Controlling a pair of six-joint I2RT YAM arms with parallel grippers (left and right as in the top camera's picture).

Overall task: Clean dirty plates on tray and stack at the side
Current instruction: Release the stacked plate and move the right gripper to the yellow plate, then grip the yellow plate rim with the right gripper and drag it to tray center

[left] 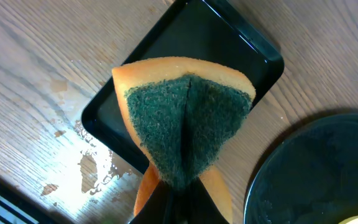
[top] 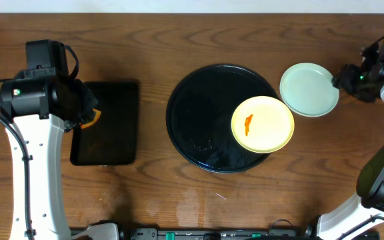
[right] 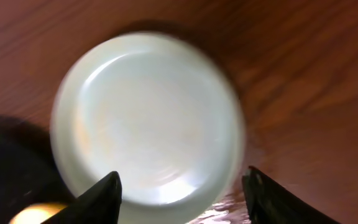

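Note:
A pale yellow plate [top: 263,124] with an orange smear lies on the right part of the large round black tray [top: 199,117]. A pale mint plate [top: 309,89] lies on the wood just right of the tray and also shows in the right wrist view [right: 148,115]. Only these two plates are visible. My right gripper [top: 344,79] is open at the mint plate's right edge, with its fingers [right: 182,190] apart in the air above the table. My left gripper [top: 85,113] is shut on an orange sponge with a green scrub face [left: 185,118] above the rectangular tray.
A small rectangular black tray [top: 105,122] lies at the left, also in the left wrist view [left: 229,43]. Wet patches shine on the wood next to it [left: 95,171]. The round tray's rim shows in the left wrist view [left: 266,180].

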